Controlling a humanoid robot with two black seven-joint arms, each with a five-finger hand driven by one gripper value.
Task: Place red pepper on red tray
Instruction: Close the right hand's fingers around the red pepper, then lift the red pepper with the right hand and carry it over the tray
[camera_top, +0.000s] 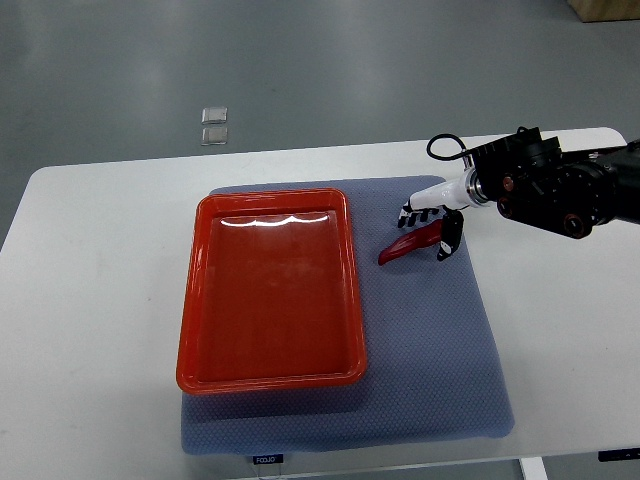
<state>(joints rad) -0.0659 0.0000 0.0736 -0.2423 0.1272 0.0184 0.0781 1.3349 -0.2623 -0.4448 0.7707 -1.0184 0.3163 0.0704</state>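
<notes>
Here, my right hand (432, 222) reaches in from the right edge of the white rectangular desk (90, 300), its fingers down at the far right part of the grey-blue textured mat (430, 350). My white fingers (415, 212) curl down at the far side of the glossy red pepper (408, 245), my dark thumb at its right end; whether they truly pinch it I cannot tell. The pepper lies on the mat, just beside the right rim of the red rectangular plastic tray (270, 295), apart from it.

Blue mat (430, 350) on white table (90, 300)
</notes>
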